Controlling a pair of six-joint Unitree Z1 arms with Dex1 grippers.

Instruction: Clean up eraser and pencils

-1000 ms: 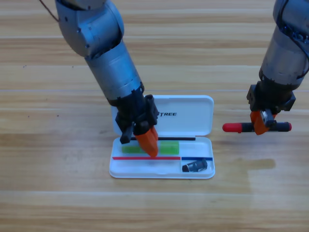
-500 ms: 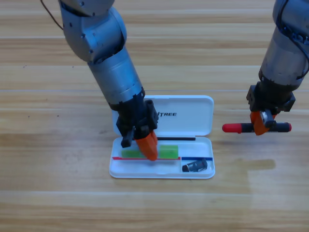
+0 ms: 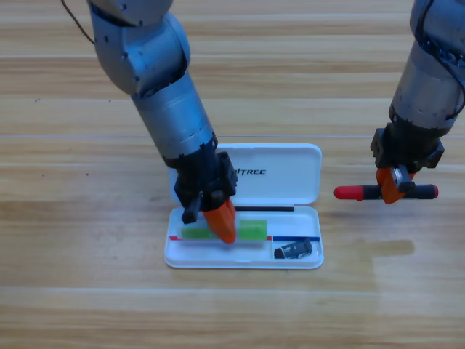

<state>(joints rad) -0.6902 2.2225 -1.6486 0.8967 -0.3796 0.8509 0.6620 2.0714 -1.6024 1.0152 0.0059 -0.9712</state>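
The left gripper holds the green pencil (image 3: pixel 251 231) just over the white case (image 3: pixel 290 174), where the eraser lies, while the right gripper (image 3: pixel 392 187) clamps the red-ended pencil (image 3: pixel 352 192) outside.

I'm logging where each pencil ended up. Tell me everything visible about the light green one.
The light green pencil is held flat, lengthwise, just above the long compartment of the open white case. It looks like smooth plastic. The left gripper points down and holds it by its middle, hiding that part, so only two green sections show.
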